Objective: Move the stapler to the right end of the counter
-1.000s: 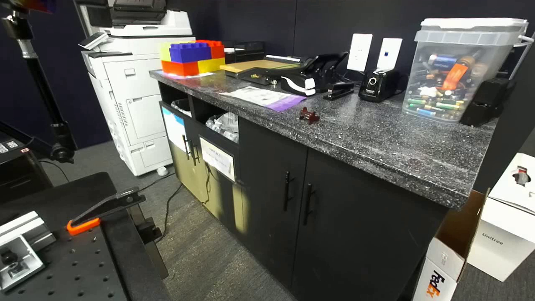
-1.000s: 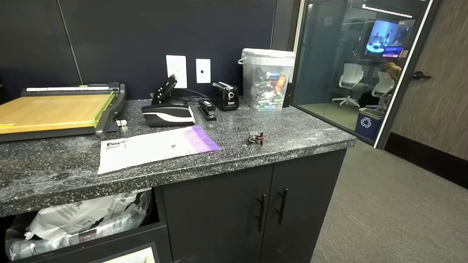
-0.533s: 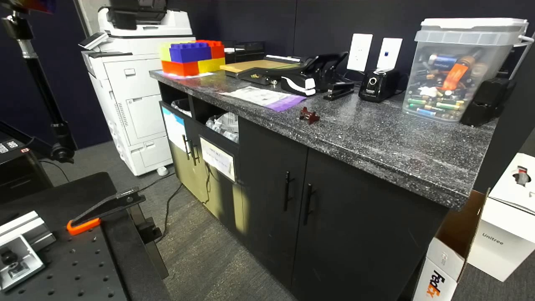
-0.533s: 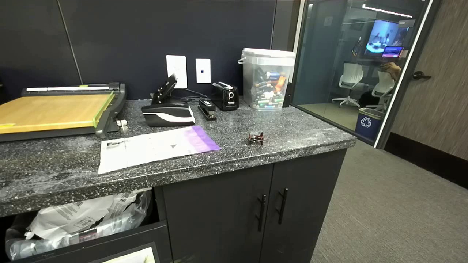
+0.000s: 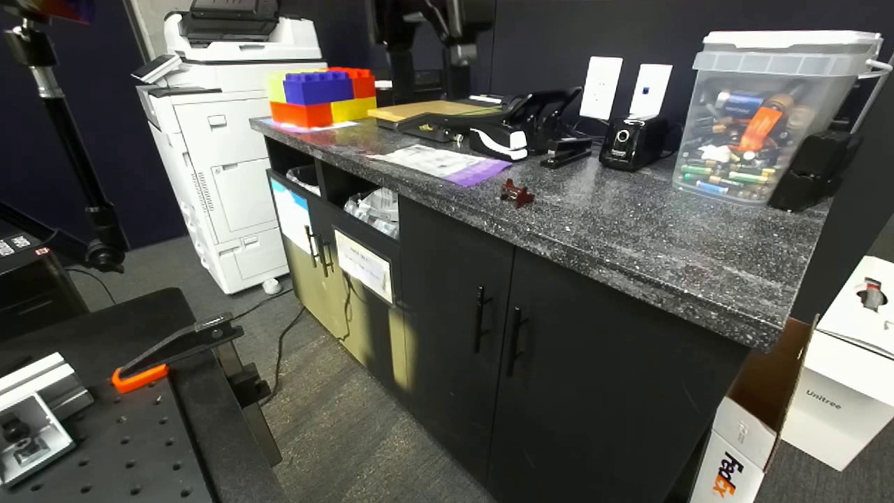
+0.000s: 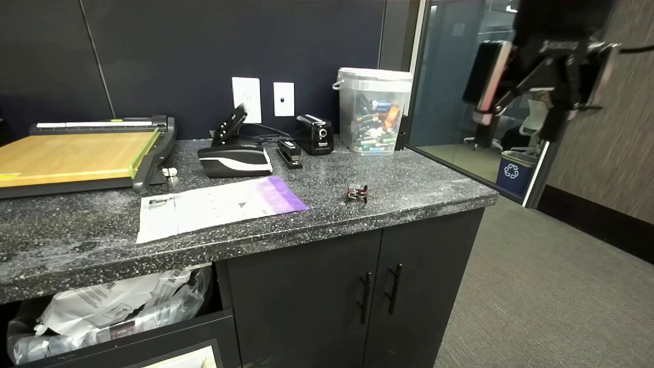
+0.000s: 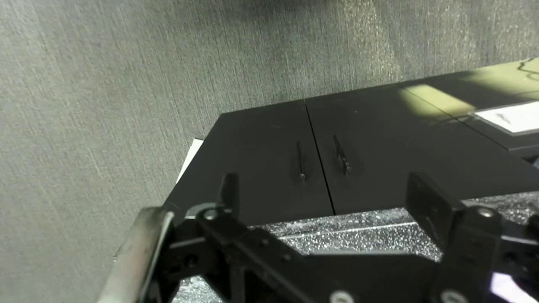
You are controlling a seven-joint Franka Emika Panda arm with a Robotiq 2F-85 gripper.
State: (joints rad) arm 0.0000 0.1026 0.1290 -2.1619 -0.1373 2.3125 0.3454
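In an exterior view, we locate the stapler (image 6: 357, 193) below and left of the gripper (image 6: 517, 137) at upper right, fingers (image 6: 554, 122) wide apart, holding nothing.

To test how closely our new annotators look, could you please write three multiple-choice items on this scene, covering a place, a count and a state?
1. Where does the small reddish-brown object lie?
A) On the printer
B) On the counter, right of the purple-ended sheet in both exterior views
C) Inside the clear tub

2. How many white wall plates show in an exterior view?
A) One
B) Four
C) Two

3. How does the hand stand?
A) Open
B) Shut
C) Shut on the clear tub

1: B, since the object sits on bare speckled worktop, apart from the sheet's purple end.
2: C, since a pair is mounted side by side on the dark wall.
3: A, since its fingers are well apart in the wrist view.
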